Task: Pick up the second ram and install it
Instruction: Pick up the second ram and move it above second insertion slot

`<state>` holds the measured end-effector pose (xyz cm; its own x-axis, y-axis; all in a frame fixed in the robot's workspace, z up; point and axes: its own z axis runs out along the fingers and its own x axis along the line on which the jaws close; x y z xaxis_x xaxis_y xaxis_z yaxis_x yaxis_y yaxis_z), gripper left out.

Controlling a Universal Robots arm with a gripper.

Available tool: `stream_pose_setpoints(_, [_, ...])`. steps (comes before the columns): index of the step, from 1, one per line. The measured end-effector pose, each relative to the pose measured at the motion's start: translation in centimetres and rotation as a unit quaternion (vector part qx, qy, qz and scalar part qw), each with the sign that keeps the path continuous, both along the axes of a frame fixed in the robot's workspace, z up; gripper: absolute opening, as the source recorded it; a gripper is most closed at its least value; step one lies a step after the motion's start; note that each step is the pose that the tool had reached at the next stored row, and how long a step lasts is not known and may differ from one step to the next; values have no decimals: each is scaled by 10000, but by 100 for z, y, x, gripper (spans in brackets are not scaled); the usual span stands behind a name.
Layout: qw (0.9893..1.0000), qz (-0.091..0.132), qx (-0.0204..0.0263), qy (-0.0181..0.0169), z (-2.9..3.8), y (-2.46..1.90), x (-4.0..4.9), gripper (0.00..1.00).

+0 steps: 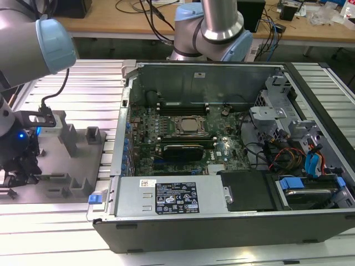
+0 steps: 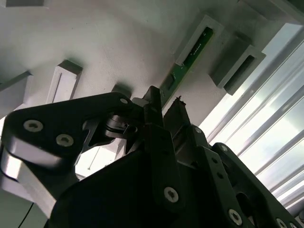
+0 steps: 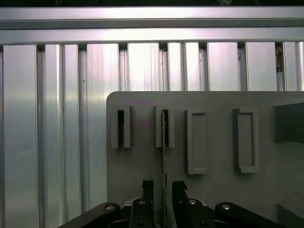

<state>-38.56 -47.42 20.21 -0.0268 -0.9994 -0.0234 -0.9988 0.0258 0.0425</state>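
Green, thin, flat second ram (image 2: 187, 59) edge-up in slotted matte-grey fixture (image 3: 137, 166), black fingers (image 3: 147, 190) spread either side

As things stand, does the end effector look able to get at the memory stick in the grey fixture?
Probably yes. In the first wrist view the memory stick stands on edge in a fixture slot, and the open end effector straddles it with a gap on each side; nothing lies between.

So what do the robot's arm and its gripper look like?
The arm is silver-grey tubing with pale blue caps on rounded joints; a black cable runs near its wrist. The gripper is black, built of flat linked plates dotted with silver screws, with two narrow fingers.
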Motion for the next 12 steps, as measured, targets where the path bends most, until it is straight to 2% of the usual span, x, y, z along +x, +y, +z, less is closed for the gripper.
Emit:
stream_pose_setpoints(3, [10000, 0, 2, 0, -2, 0, 0, 30])
stream_pose_setpoints(5, [10000, 0, 2, 0, -3, 0, 0, 15])
stream_pose_setpoints(6, [10000, 0, 3, 0, -4, 0, 0, 14])
stream_pose_setpoints(12, [10000, 0, 6, 0, -7, 0, 0, 14])
